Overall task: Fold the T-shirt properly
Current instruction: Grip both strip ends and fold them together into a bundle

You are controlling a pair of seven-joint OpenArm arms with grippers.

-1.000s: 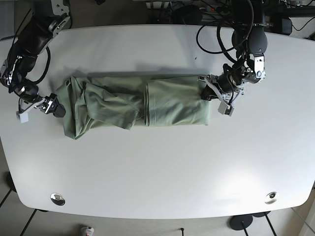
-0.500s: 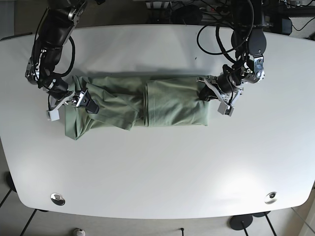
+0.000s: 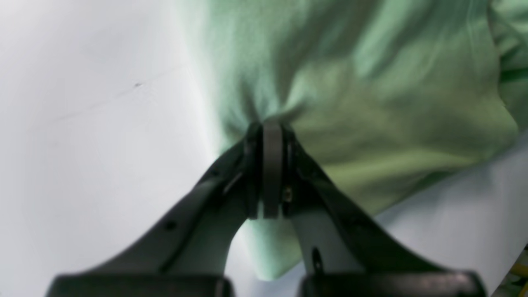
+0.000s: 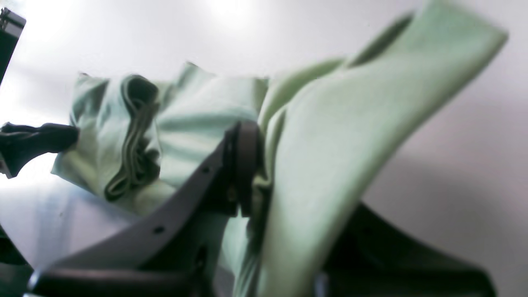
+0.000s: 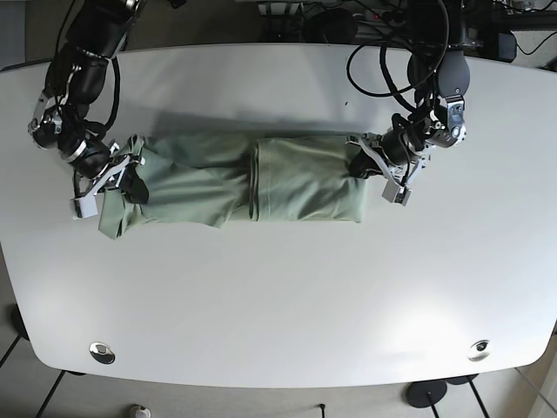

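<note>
A green T-shirt (image 5: 235,178) lies stretched out long across the middle of the white worktop (image 5: 287,305), a bit toward the 12 o'clock side in the base view. It is folded into a long strip that runs from 9 o'clock to 3 o'clock. The half toward 3 o'clock looks flat and neat, with a fold line near the middle of the strip. The half toward 9 o'clock is more bunched and wrinkled. The left claw (image 5: 370,161) is at the 3 o'clock end of the shirt. In the left wrist view the left claw (image 3: 266,136) is pinched tight on the edge of the green cloth (image 3: 350,103), and the cloth puckers where the tips bite it. The right claw (image 5: 122,178) is at the 9 o'clock end of the shirt. In the right wrist view the right claw (image 4: 251,165) is clenched on a thick fold of the shirt (image 4: 330,165), and that fold stands up off the worktop toward 1 o'clock in that picture. Behind it the rest of the shirt lies in soft rolls on the worktop (image 4: 288,37). The two claws are well apart, one at each end of the strip
</note>
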